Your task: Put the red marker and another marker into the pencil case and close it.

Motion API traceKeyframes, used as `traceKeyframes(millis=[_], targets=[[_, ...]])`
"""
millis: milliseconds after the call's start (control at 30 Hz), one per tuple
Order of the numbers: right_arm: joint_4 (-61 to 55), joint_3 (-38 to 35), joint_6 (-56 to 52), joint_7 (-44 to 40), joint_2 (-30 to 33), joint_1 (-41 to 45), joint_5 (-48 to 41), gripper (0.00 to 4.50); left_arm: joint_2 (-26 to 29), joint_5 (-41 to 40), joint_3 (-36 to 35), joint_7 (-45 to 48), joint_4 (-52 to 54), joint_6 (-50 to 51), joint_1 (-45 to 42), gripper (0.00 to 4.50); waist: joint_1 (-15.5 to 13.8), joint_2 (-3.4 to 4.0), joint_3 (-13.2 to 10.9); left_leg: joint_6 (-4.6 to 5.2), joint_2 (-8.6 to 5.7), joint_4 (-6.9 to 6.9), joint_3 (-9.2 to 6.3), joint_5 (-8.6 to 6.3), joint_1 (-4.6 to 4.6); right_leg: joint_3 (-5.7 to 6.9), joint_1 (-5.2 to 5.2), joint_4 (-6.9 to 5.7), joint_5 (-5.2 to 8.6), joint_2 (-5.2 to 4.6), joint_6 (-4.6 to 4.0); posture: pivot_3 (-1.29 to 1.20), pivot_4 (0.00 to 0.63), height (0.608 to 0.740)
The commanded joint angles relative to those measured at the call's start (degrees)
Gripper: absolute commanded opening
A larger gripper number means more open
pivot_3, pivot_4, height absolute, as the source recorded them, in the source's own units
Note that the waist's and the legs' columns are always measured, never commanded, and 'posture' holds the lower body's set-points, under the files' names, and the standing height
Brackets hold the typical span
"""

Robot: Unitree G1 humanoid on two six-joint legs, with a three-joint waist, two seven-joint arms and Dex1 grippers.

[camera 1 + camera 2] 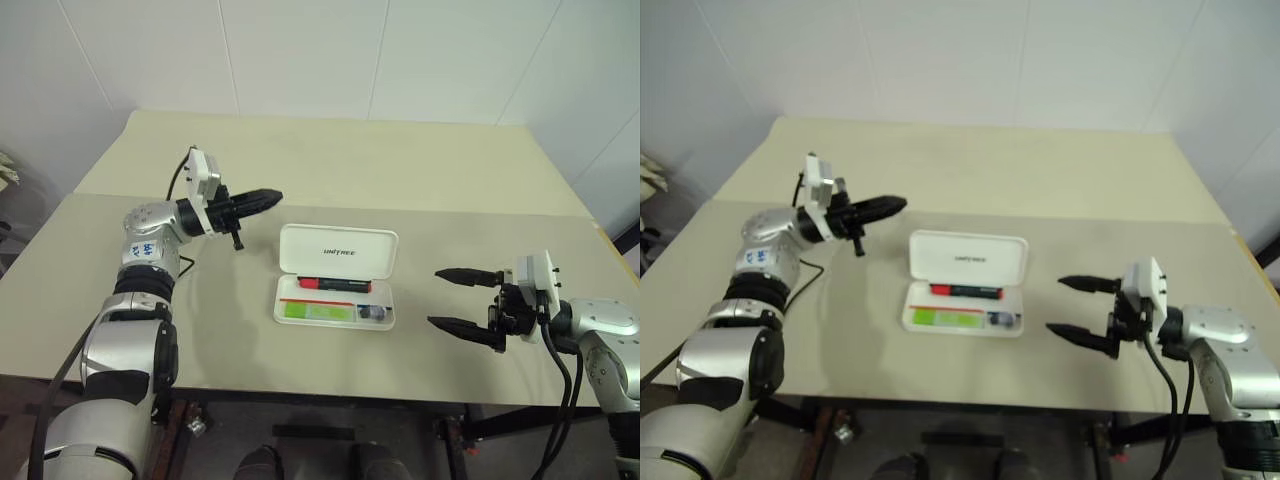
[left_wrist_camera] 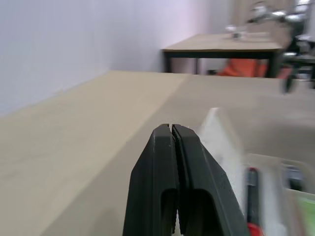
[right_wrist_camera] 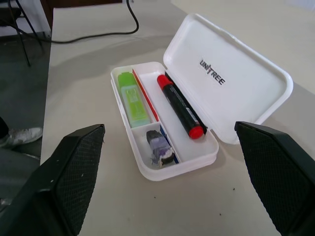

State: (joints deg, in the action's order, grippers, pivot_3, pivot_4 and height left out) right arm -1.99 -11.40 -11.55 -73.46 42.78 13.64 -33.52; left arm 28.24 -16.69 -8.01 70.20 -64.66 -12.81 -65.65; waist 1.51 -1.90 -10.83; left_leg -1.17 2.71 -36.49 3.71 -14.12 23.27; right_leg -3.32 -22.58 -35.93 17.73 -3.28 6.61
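Pencil case (image 1: 336,276) lies open mid-worktop (image 1: 420,180), lid toward the far edge. Red marker (image 3: 180,104) and green highlighter (image 3: 132,97) both inside the tray. Left hand (image 1: 262,200) pinched closed, empty, hovering just off the lid's left corner. Right hand (image 1: 462,299) spread wide, empty, right of the case.

White case (image 3: 231,83), lime-green highlighter (image 3: 132,98).
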Motion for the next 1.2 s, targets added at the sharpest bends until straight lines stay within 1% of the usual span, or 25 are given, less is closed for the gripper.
traceKeyframes(millis=[33,300,433,533,833,933,1033,1100,1200], targets=[[1.44,-0.78,1.03,-2.11,-0.09,2.91,-1.53,4.50,1.31,3.38,0.02,-3.77,-3.90,-2.08,-2.63,0.05,0.04,0.00,0.00,0.00,0.00,0.00,0.01,0.00,0.00,0.00,0.00,0.00,0.00,0.00,0.00,0.00,0.150,0.740],[12.30,-1.07,3.30,-7.75,1.66,12.29,0.16,4.50,1.12,10.25,1.21,-11.49,-9.51,0.00,-4.67,0.05,0.00,0.00,0.00,-0.01,0.01,0.01,0.04,0.00,0.03,0.00,-0.06,-0.01,-0.01,0.02,0.01,0.00,0.150,0.740],[16.31,-1.15,4.42,-10.23,2.66,15.16,0.93,4.50,0.51,11.87,1.21,-10.99,-10.68,1.53,-5.01,0.05,0.00,0.00,0.00,-0.02,0.01,0.06,0.06,-0.01,0.03,0.01,-0.09,-0.01,0.00,0.03,0.01,0.00,0.150,0.740],[18.30,-1.31,4.39,-12.31,3.65,16.21,0.72,4.50,-0.31,12.61,1.42,-7.75,-11.15,4.39,-5.15,0.05,-0.05,0.00,0.00,-0.03,0.01,0.07,0.08,-0.01,0.04,0.01,-0.09,0.01,0.00,0.04,0.02,0.00,0.150,0.740],[28.08,-1.55,5.48,-17.66,6.06,22.44,1.12,4.50,-2.14,13.51,2.19,5.91,-11.09,6.33,-5.32,0.05,0.19,0.01,-0.01,-0.06,0.02,0.06,0.13,-0.01,0.05,-0.02,-0.14,-0.03,0.01,0.05,0.02,0.00,0.150,0.740],[28.95,-1.36,6.40,-17.96,6.30,23.30,1.43,4.50,-3.22,13.14,2.65,13.55,-10.34,7.12,-5.42,0.05,0.10,0.01,-0.01,-0.07,0.02,0.07,0.14,-0.01,0.05,-0.03,-0.15,-0.02,0.01,0.05,0.01,0.00,0.150,0.740],[27.96,-1.24,6.47,-18.09,6.22,22.42,1.22,4.50,-3.36,13.49,3.52,20.07,-9.51,6.95,-5.44,0.05,0.09,0.01,-0.01,-0.08,0.02,0.08,0.14,-0.02,0.07,-0.03,-0.16,0.01,0.01,0.05,0.01,0.00,0.150,0.740],[27.41,-1.20,6.37,-18.18,6.11,21.89,1.05,4.50,-3.25,13.43,4.78,21.92,-9.05,6.91,-5.49,0.05,0.09,0.01,-0.01,-0.08,0.02,0.07,0.14,-0.02,0.07,-0.04,-0.16,0.00,0.01,0.05,0.01,0.00,0.150,0.740],[27.42,-1.04,6.23,-18.42,5.92,21.90,0.91,4.50,-2.94,12.44,9.73,22.30,-7.48,6.46,-4.93,0.05,0.09,0.01,-0.01,-0.08,0.03,0.05,0.12,-0.02,0.07,-0.06,-0.16,-0.03,0.01,0.05,0.01,0.00,0.150,0.740]])
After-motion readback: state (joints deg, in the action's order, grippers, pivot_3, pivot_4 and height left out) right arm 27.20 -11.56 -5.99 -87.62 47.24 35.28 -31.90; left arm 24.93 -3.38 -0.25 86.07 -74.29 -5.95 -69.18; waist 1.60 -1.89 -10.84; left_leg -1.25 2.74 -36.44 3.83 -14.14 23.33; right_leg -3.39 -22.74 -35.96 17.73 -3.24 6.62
